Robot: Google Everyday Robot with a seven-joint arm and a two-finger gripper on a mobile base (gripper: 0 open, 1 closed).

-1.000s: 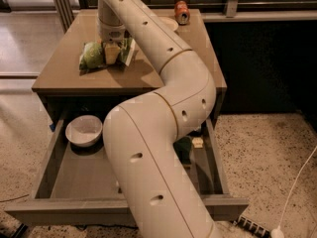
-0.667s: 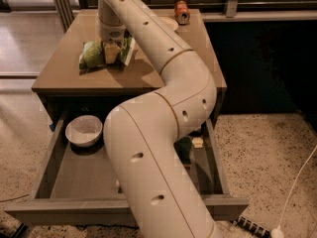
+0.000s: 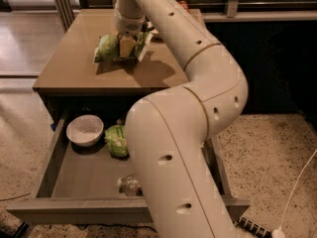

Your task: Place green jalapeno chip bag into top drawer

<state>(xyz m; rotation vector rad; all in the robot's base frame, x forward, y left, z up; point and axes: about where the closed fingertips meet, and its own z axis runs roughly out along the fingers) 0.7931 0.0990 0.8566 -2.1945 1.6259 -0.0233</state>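
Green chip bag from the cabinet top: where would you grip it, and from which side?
Probably best to grip the chip bag at its puffed, crinkled middle, from straight above: it lay flat on the cabinet top, so no edge offered a sideways pinch. The gripper now holds the bag from above, just off the cabinet top.

White bowl [image 3: 85, 129], green pouch [image 3: 117, 140] just beside; clear plastic item [image 3: 129, 185] nearer camera; red can [image 3: 184, 5] at tabletop [image 3: 69, 68] rear.

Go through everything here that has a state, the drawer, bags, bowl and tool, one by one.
top drawer: pulled open.
green jalapeno chip bag: held by the tool, just off the cabinet top.
tool: holding that bag, low over the cabinet top.
white bowl: upright in the drawer, looks empty.
second green bag: lying in the drawer beside the bowl.
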